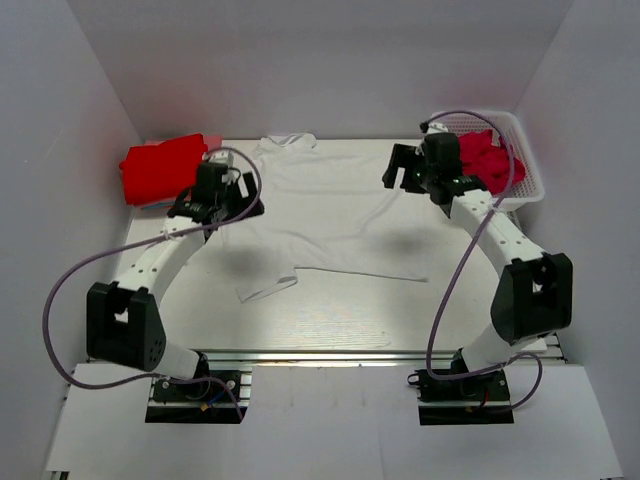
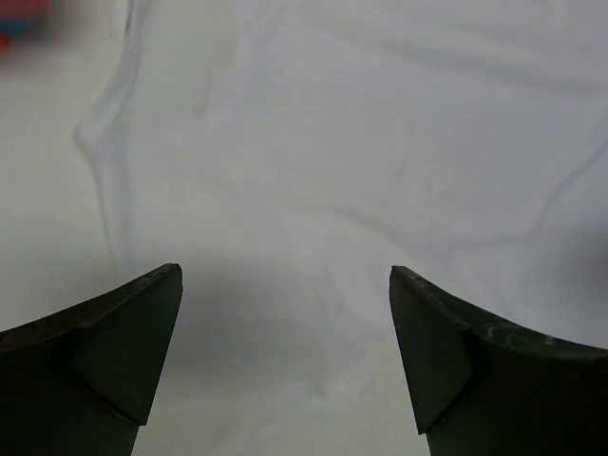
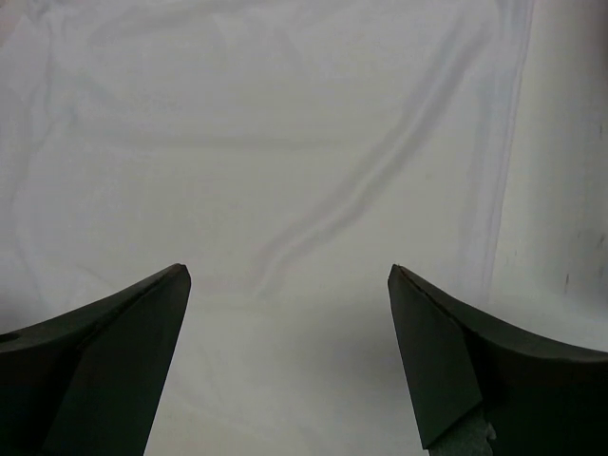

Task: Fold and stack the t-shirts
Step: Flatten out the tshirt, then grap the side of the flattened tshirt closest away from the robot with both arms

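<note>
Wrist views: left fingers (image 2: 104, 351), right fingers (image 3: 104, 361) spread over white t-shirt (image 1: 330, 215)

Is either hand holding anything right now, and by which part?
Nothing is held. The left hand and the right hand are both open above the spread white t-shirt, with no cloth pinched in either.

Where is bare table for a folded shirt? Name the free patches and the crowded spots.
Free: the near strip of white table between the hem of the spread white t-shirt and the near edge. Crowded: far left, the red folded shirt stack; far right, the white plastic basket of red shirts; centre, the t-shirt under the open left gripper and right gripper.
</note>
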You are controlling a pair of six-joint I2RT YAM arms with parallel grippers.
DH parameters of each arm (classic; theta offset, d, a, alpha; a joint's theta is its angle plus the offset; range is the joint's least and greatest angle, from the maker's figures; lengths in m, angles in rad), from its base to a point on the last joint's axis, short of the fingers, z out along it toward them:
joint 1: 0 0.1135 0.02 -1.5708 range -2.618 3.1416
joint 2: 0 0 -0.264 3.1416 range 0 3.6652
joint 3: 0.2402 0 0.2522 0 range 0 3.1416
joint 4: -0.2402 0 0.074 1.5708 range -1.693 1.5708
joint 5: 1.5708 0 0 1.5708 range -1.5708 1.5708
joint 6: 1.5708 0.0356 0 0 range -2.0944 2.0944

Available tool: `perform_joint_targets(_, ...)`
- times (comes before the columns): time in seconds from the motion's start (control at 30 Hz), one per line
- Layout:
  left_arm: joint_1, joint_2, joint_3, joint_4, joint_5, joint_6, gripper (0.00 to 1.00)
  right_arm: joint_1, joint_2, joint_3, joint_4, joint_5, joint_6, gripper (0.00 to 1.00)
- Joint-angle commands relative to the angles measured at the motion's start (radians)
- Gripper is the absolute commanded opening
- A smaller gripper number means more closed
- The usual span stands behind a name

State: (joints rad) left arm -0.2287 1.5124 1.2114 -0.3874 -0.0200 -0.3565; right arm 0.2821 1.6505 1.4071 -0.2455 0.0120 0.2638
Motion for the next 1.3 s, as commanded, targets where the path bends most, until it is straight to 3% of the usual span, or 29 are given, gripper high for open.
perform_joint_targets(0.0,0.002,-0.107,-0.194,-0.086,-0.021,-0.146,1.0,-0.011,-0.099,-0.134,0.106,0.075,0.164,0.9)
perform_joint_targets(0.07,0.002,-0.176,-0.301,-0.151,-0.031,-0.186,1.0,-0.009,-0.124,-0.161,0.06,0.161,0.195,0.9)
perform_joint_targets(0.23,0.002,-0.337,-0.514,-0.217,-0.018,-0.265,1.0,-0.015,-0.284,-0.431,0.055,0.245,0.281,0.9)
perform_joint_targets(0.4,0.002,-0.336,-0.587,-0.216,-0.003,-0.306,1.0,-0.017,-0.422,-0.614,0.097,0.253,0.285,0.9)
perform_joint_targets(0.53,0.002,-0.311,-0.631,-0.176,0.017,-0.306,0.92,-0.018,-0.468,-0.635,0.068,0.282,0.269,0.9)
perform_joint_targets(0.63,0.002,-0.278,-0.651,-0.157,-0.007,-0.306,0.8,-0.02,-0.456,-0.631,0.048,0.281,0.272,0.9)
perform_joint_targets(0.77,-0.008,-0.236,-0.661,-0.131,-0.002,-0.297,0.56,-0.017,-0.434,-0.617,0.014,0.29,0.272,0.9)
perform_joint_targets(0.87,-0.017,-0.21,-0.67,-0.084,0.026,-0.277,0.51,-0.018,-0.426,-0.623,-0.001,0.293,0.27,0.9)
perform_joint_targets(0.97,-0.026,-0.167,-0.661,-0.059,0.086,-0.251,0.41,-0.017,-0.428,-0.631,-0.044,0.315,0.278,0.9)
perform_joint_targets(1.07,-0.026,-0.155,-0.652,-0.059,0.095,-0.239,0.13,-0.02,-0.431,-0.634,-0.103,0.345,0.287,0.9)
perform_joint_targets(1.1,-0.026,-0.155,-0.651,-0.073,0.095,-0.228,0.0,-0.018,-0.432,-0.637,-0.132,0.353,0.302,0.9)
perform_joint_targets(1.27,-0.026,-0.196,-0.619,-0.106,0.095,-0.205,0.0,-0.017,-0.429,-0.662,-0.219,0.33,0.336,0.9)
